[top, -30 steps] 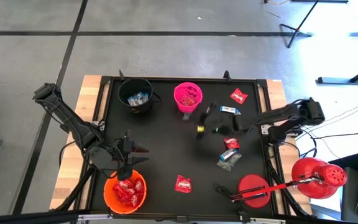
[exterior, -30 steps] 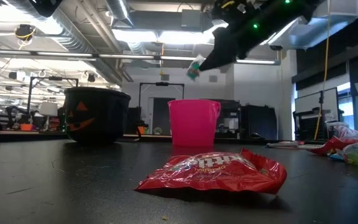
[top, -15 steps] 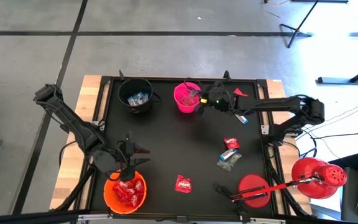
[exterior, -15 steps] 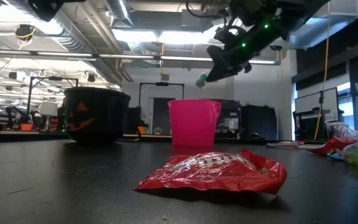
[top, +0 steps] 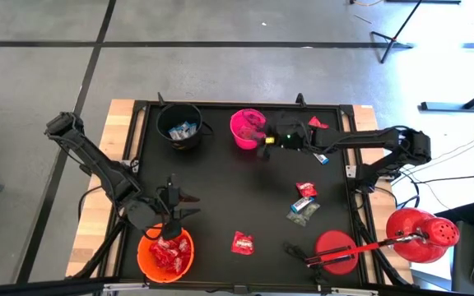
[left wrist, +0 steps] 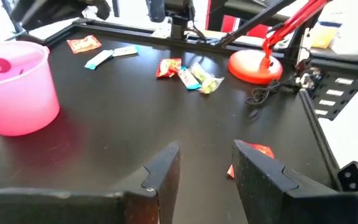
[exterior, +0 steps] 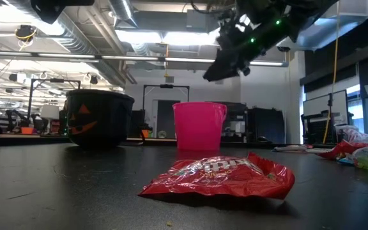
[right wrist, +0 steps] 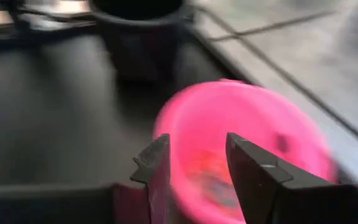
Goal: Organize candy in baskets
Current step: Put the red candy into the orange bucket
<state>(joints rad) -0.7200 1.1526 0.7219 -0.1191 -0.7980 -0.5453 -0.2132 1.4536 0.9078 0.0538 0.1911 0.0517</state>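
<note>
My right gripper (top: 264, 141) (right wrist: 197, 155) hangs open above the near right rim of the pink basket (top: 248, 128) (right wrist: 241, 149), with nothing between its fingers. Candy lies inside the pink basket, the black basket (top: 179, 126) and the orange basket (top: 165, 251). My left gripper (top: 189, 205) (left wrist: 207, 158) waits open just beyond the orange basket. Loose candy lies flat on the table: a red packet (top: 243, 242) (exterior: 219, 176) at the near middle, a small cluster (top: 304, 201) at the right, and a blue-and-white bar (top: 320, 156) under my right arm.
A red lamp with a round base (top: 336, 249) and a domed head (top: 422, 234) stands at the table's near right corner. A raised dark frame (top: 138, 107) runs along the table's edges. Bare black tabletop (top: 237, 189) lies in the middle between the baskets.
My right gripper has carried a small candy from the table's middle toward the far edge, up over the pink basket, and has let it go. The candy no longer shows at its fingertips. My left gripper has kept still.
</note>
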